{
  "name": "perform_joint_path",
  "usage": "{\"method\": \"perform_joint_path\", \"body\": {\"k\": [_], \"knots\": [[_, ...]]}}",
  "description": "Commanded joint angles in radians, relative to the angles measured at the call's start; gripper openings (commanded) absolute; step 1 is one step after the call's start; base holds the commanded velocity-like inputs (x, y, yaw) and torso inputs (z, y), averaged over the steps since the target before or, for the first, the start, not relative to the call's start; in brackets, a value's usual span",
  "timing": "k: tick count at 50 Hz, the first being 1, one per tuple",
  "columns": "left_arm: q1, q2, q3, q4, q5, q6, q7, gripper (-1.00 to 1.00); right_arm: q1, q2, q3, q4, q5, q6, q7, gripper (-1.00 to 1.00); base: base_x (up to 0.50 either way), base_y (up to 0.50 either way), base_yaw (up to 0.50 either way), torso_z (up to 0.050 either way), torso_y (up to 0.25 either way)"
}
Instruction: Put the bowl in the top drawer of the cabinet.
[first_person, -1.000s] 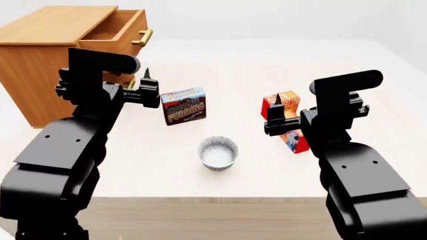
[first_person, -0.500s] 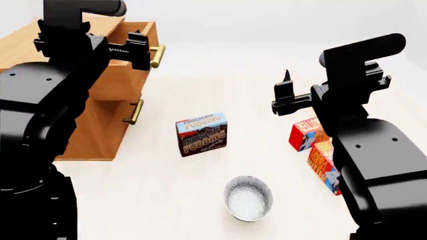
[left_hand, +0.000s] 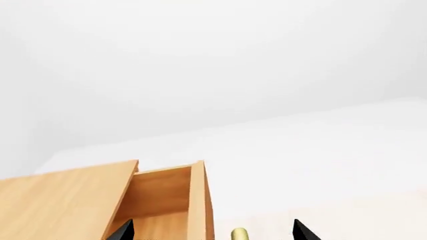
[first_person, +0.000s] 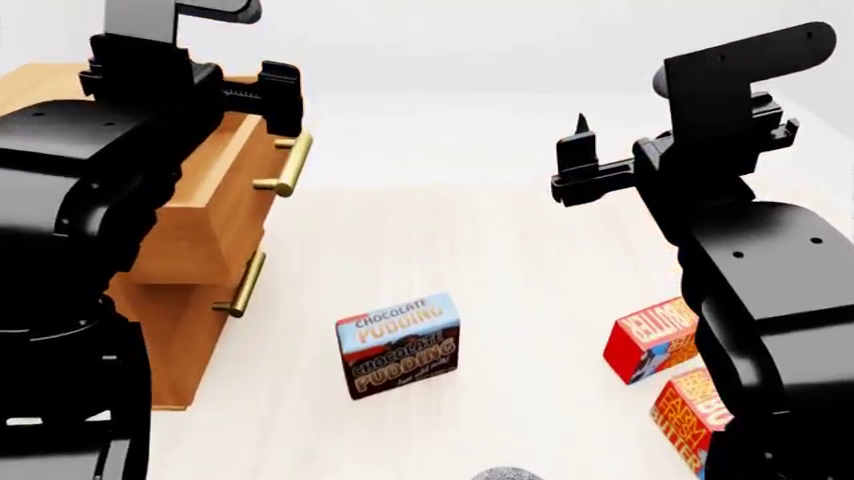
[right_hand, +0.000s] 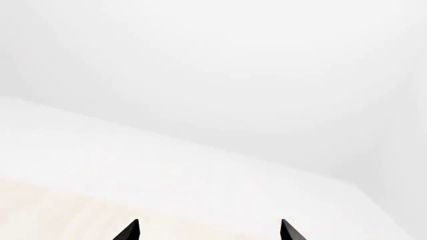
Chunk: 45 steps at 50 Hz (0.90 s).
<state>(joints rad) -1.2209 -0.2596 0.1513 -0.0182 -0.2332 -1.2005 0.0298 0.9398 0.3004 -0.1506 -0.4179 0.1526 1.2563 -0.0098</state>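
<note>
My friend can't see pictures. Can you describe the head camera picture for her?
Two black robot arms reach over a pale table, beside a wooden cabinet whose top drawer is open. A chocolate pudding box stands in the middle.

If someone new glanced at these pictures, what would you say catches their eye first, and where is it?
The two big black arms fill both sides of the head view, the left gripper raised by the open top drawer of the wooden cabinet at far left. Next comes the chocolate pudding box standing on the pale table in the lower middle, with red boxes at lower right. The bowl barely peeks in at the bottom edge.
</note>
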Motion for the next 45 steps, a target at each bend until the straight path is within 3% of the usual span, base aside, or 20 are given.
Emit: {"method": "perform_joint_path", "body": {"k": [1,15,28,45], "knots": [[-0.018,-0.008,0.025,-0.070,0.011,0.016,0.001,1.00,0.003,0.012,-0.011,-0.003,-0.001,-0.007,0.001,1.00,0.50,0.00,0.00,0.000,0.000],[-0.089,0.017,0.116,-0.284,0.040,0.057,0.023,1.00,-0.029,0.038,-0.041,-0.033,-0.015,-0.013,0.015,1.00,0.50,0.00,0.00,0.000,0.000],[-0.213,0.082,0.109,-0.664,0.045,0.161,0.035,1.00,-0.064,0.064,-0.059,-0.002,-0.030,-0.061,0.023,1.00,0.00,0.00,0.00,0.000,0.000],[-0.283,0.131,0.095,-0.969,0.045,0.286,0.032,1.00,-0.089,0.081,-0.104,0.047,-0.052,-0.120,0.035,1.00,0.00,0.00,0.00,0.000,0.000]]}}
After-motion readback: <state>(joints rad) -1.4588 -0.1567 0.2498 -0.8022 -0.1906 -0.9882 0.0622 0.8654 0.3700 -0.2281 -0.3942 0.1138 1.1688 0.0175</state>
